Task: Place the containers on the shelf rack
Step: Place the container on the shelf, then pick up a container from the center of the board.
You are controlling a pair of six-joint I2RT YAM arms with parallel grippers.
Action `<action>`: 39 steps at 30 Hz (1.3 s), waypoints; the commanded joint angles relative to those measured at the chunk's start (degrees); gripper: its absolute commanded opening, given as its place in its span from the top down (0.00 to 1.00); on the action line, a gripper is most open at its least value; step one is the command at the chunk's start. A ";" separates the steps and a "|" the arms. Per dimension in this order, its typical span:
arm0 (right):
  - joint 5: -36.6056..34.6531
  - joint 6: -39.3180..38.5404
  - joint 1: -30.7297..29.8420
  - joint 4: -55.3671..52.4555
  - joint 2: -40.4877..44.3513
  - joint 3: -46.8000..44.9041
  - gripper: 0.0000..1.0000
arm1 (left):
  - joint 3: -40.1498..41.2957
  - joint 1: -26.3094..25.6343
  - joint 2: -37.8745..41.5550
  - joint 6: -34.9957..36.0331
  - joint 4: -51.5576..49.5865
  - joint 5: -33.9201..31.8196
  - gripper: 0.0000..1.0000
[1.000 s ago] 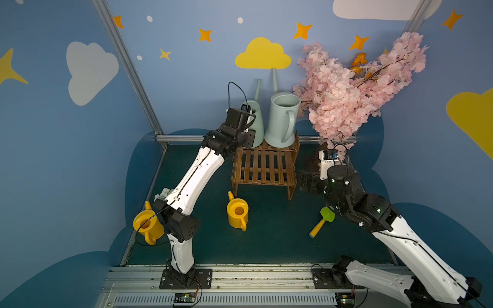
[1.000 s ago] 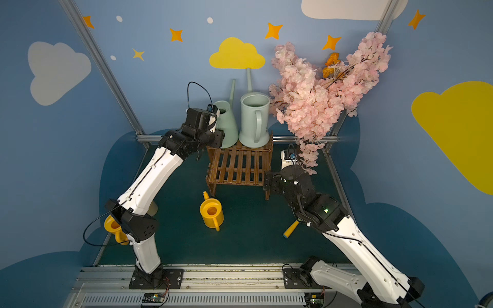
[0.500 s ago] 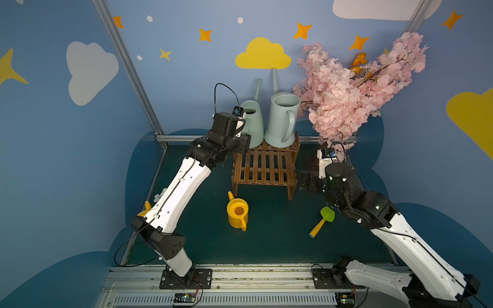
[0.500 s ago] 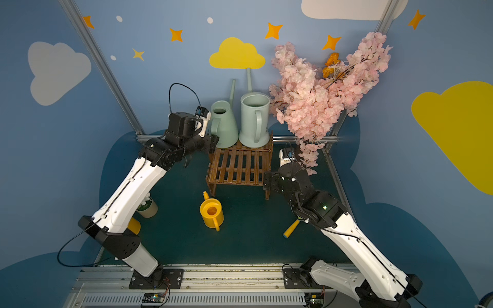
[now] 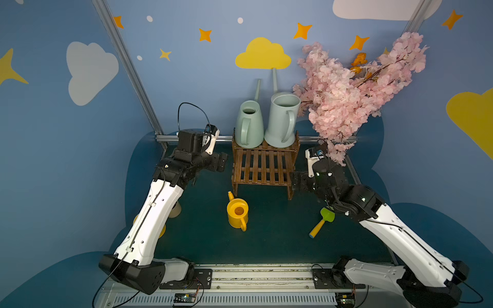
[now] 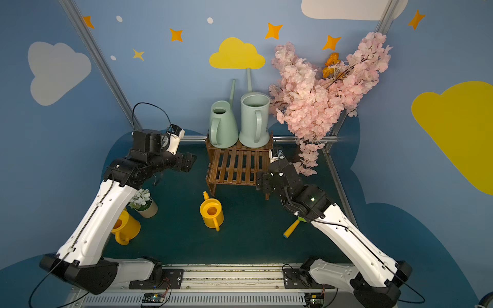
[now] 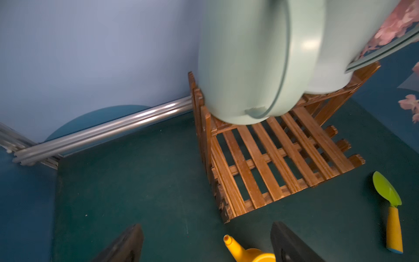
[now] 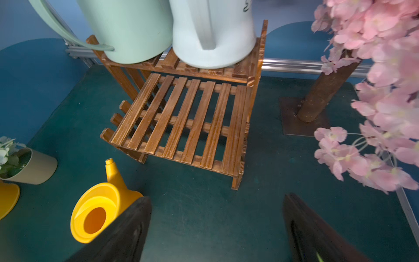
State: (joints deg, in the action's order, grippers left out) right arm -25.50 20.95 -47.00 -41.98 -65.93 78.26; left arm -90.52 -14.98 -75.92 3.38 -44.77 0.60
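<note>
The shelf rack (image 5: 262, 166) (image 6: 237, 165) stands at the back middle. On its upper tier stand two tall containers side by side: a pale green one (image 5: 249, 125) (image 7: 244, 68) and a grey-blue one (image 5: 278, 120) (image 8: 213, 34). The lower tier is bare. A small yellow container (image 5: 237, 213) (image 8: 97, 215) sits on the floor in front of the rack. Another yellow one (image 6: 125, 228) lies half hidden behind my left arm. My left gripper (image 5: 220, 162) (image 7: 206, 236) is open and empty, left of the rack. By the rack's front right leg my right gripper (image 5: 298, 181) (image 8: 216, 204) is open and empty.
A small pot of white flowers (image 6: 144, 204) stands by the left arm. A green-and-yellow toy shovel (image 5: 321, 222) lies under my right forearm. The pink blossom tree (image 5: 352, 93) overhangs the right of the rack, on its brown base (image 8: 303, 115). A metal rail (image 5: 192, 138) runs behind.
My left gripper opened off the pale green container's handle and drew back to the left and down. The container stays on the upper tier. The right arm hardly moved.
</note>
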 commanded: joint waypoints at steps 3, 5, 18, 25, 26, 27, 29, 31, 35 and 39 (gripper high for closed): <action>-0.06 -0.55 -6.28 -1.34 -5.72 2.07 0.10 | 7.91 5.43 3.05 4.93 -2.43 8.95 0.03; -1.77 -0.42 -10.37 -1.08 -8.23 1.48 0.10 | 10.71 7.93 4.35 6.15 -2.60 10.49 0.01; -17.19 19.40 -38.86 1.50 -27.82 -0.13 0.11 | 24.13 16.12 11.73 11.08 0.22 13.29 0.00; -21.14 20.08 -42.70 20.72 -32.00 -10.32 0.16 | 26.46 16.12 12.38 10.15 2.34 15.89 0.00; -21.80 20.39 -42.72 22.02 -32.41 -11.14 0.17 | 26.64 16.11 12.45 10.28 2.54 15.66 0.00; -22.74 20.60 -42.67 22.84 -32.84 -12.16 0.17 | 27.11 16.19 12.67 10.59 2.94 15.51 0.00; -24.14 21.10 -42.65 24.14 -33.23 -13.28 0.18 | 27.93 16.20 13.12 10.82 3.70 15.23 0.00; -25.80 22.24 -42.44 26.36 -33.61 -14.99 0.18 | 28.93 16.22 13.49 10.82 4.41 15.22 0.00; -26.87 21.26 -41.77 33.45 -34.54 -18.70 0.20 | 30.68 16.23 13.68 10.39 6.15 16.40 0.00; -25.81 17.74 -40.43 46.53 -35.04 -25.62 0.23 | 31.99 16.21 13.45 10.16 7.83 17.75 0.00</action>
State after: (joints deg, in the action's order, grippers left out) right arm -50.17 40.71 -88.64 -6.92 -99.77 56.58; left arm -59.20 1.02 -62.89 13.52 -39.22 16.19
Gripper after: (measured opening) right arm 0.781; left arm 0.998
